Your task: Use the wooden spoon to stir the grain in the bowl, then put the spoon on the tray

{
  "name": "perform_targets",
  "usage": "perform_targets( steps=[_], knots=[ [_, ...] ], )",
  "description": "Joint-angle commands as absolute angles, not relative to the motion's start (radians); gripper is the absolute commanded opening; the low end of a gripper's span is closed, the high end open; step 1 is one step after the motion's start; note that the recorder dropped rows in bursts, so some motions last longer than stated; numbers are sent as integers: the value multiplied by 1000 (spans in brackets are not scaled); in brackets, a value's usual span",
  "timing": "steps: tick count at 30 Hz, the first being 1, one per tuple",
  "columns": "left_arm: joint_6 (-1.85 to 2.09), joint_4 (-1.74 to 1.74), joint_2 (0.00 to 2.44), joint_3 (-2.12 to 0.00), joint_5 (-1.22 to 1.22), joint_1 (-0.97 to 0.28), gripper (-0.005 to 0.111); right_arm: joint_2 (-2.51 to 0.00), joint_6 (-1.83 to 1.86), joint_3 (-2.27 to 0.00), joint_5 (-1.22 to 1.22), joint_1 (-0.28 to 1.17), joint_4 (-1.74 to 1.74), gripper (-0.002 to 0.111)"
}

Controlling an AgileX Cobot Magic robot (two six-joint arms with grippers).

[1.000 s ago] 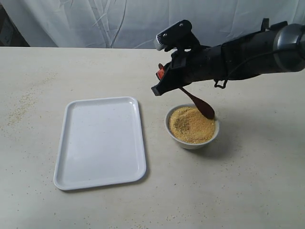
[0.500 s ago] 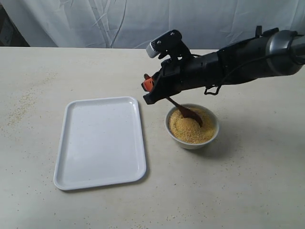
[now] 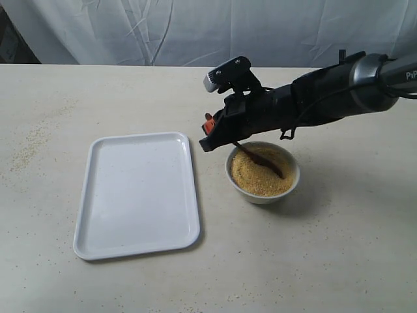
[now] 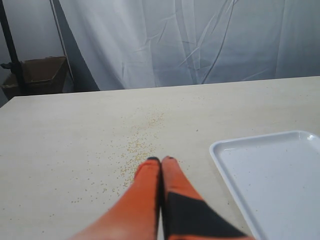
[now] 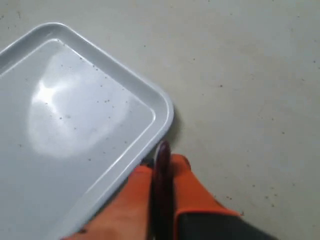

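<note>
The small white bowl (image 3: 263,193) holds a mound of yellow grain (image 3: 259,177) just right of the white tray (image 3: 137,193). The dark wooden spoon (image 3: 264,161) slants down into the grain, its oval end lying in the mound. My right gripper (image 3: 210,134) is shut on the spoon's handle above the bowl's left rim. In the right wrist view the handle end (image 5: 161,165) pokes out between the orange fingers, with the tray's corner (image 5: 155,117) just beyond. My left gripper (image 4: 161,160) is shut on nothing over bare table beside the tray (image 4: 280,180).
Spilled grain (image 4: 136,150) is scattered on the table ahead of the left gripper and near the table's left edge (image 3: 29,147). A white curtain (image 3: 195,29) hangs behind the table. A brown box (image 4: 37,75) stands off the table's far corner.
The right gripper has lowered and shifted slightly left, dipping the spoon from the bowl's right rim down into the grain. The spoon's end now lies within the mound.
</note>
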State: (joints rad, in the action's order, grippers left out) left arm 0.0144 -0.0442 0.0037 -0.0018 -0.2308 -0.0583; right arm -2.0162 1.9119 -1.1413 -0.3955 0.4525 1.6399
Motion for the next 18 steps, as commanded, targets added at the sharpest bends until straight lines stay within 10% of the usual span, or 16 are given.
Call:
perform_targets(
  steps=[1,18],
  knots=[
    [11,-45,0,0,-217,-62,0,-1954,1907,-1142,-423,456,1652,-1],
    [11,-45,0,0,-217,-62,0,-2004,1909,-1142,-355,455,1660,-1]
  ],
)
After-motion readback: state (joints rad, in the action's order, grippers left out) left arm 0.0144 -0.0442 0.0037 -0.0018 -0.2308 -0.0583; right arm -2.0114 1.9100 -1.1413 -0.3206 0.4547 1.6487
